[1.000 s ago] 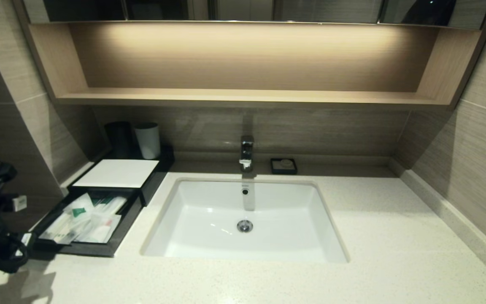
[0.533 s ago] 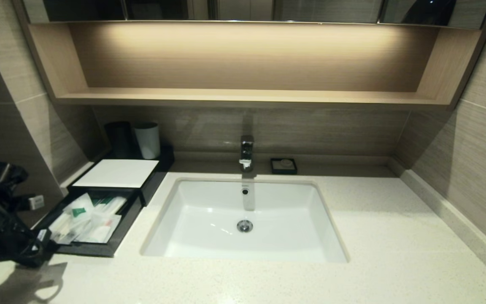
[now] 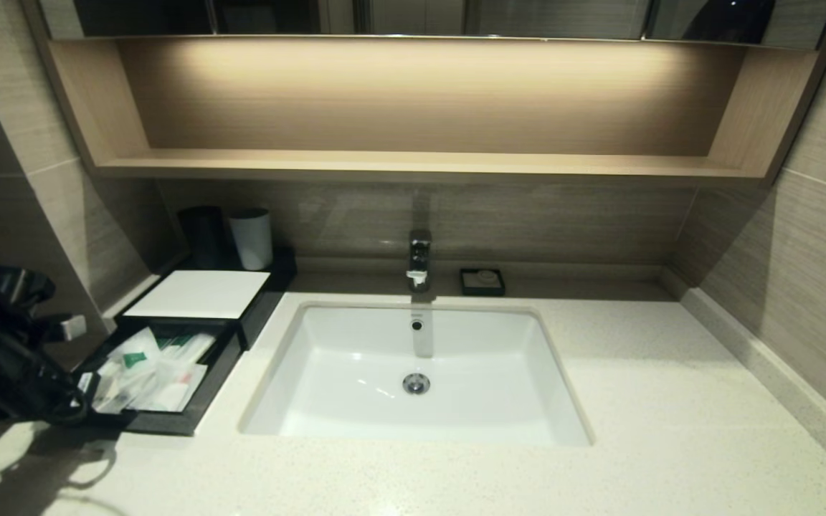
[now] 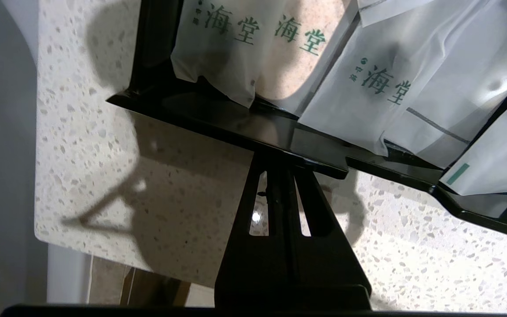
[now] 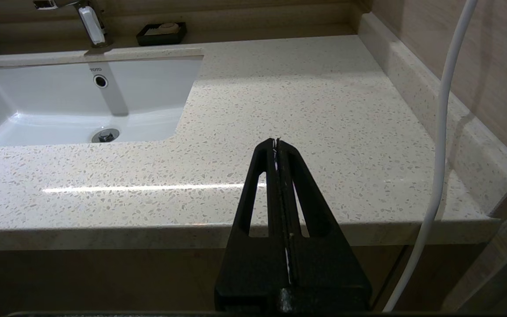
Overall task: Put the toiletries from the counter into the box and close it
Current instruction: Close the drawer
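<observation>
Black drawer (image 3: 169, 423) of the box (image 3: 198, 294) open at far left, toiletries (image 3: 151, 369) inside. Left gripper (image 4: 280, 165), pinched tight and empty, at its near edge: push straight, slow, evenly.

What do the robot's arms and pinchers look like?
Both are black. The left gripper and right gripper each have two long flat fingers tapering to a point, with slot-shaped holes cut through them. The bulky black left arm carries small white labels. A white cable hangs beside the right gripper.

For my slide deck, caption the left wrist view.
Shut left gripper meets the open drawer's front edge, packed with toiletries.
</observation>
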Controlling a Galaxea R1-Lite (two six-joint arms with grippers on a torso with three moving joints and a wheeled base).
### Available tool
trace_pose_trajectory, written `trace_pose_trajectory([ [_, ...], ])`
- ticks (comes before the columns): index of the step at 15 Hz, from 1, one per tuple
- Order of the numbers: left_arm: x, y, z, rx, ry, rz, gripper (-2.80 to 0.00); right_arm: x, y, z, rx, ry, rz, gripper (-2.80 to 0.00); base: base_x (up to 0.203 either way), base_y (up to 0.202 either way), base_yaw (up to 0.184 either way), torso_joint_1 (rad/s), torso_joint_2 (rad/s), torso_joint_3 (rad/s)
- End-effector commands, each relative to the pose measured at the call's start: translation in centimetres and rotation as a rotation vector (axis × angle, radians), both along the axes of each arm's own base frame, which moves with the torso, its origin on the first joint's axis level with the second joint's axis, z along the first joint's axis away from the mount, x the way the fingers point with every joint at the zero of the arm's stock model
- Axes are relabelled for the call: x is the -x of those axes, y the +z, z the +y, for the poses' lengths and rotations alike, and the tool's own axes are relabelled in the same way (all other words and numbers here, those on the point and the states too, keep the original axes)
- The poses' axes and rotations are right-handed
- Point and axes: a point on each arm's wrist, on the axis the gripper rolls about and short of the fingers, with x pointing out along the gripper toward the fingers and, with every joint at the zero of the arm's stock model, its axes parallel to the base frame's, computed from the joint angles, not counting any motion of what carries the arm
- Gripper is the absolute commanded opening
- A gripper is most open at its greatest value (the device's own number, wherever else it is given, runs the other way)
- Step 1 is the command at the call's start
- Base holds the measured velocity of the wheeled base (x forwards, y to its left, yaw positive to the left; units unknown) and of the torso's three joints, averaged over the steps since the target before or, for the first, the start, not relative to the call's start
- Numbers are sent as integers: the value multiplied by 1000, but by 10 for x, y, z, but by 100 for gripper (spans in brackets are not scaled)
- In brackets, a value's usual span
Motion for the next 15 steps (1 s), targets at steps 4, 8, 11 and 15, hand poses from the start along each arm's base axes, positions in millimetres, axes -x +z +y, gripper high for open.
trace_pose_trajectory([
  [4,-12,-1,4,-7,-16,-73,-280,0,0,0,0,0,-1,-280,0,0,0,0,0,0],
  [8,-18,3,6,-21,-30,-116,-280,0,0,0,0,0,-1,-280,0,0,0,0,0,0],
  [11,-22,5,5,-34,-34,-154,-280,0,0,0,0,0,0,-280,0,0,0,0,0,0],
  [15,-31,8,7,-14,-49,-195,-280,0,0,0,0,0,-2,-280,0,0,0,0,0,0],
])
